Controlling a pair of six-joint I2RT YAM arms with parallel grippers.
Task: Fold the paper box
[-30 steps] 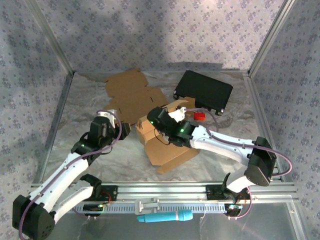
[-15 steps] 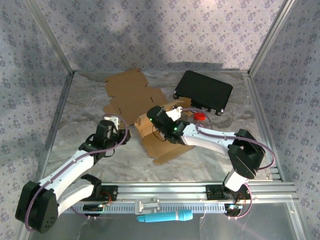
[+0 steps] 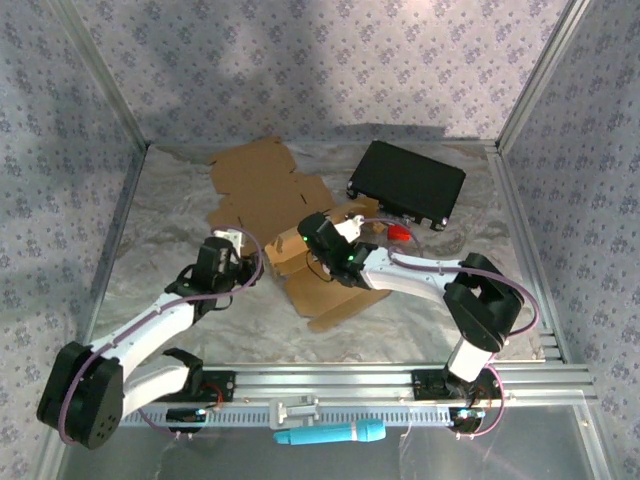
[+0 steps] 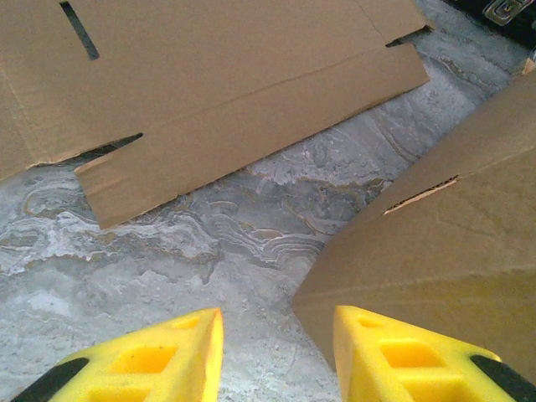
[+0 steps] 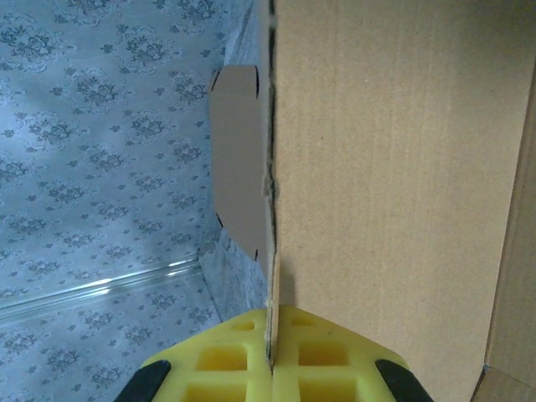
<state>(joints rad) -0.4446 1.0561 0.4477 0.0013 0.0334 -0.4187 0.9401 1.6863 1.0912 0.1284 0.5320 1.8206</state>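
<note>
The brown paper box (image 3: 322,285) stands partly folded in the middle of the table, with one flap lying flat toward the near side. My right gripper (image 3: 320,236) is shut on the edge of an upright wall of the box (image 5: 394,167), and the cardboard runs straight between its fingertips (image 5: 271,356). My left gripper (image 3: 243,250) hovers low just left of the box, open, with bare table between its yellow fingers (image 4: 278,352). A corner of the box (image 4: 444,260) lies just beyond its right finger (image 4: 394,356).
A flat unfolded cardboard sheet (image 3: 262,190) (image 4: 226,75) lies behind the left gripper. A black case (image 3: 408,182) sits at the back right, with a small red thing (image 3: 398,232) in front of it. A blue tool (image 3: 330,435) rests beyond the near rail.
My left gripper has moved down and its jaws have narrowed a little. The right arm has folded in at the elbow, still gripping the box wall.
</note>
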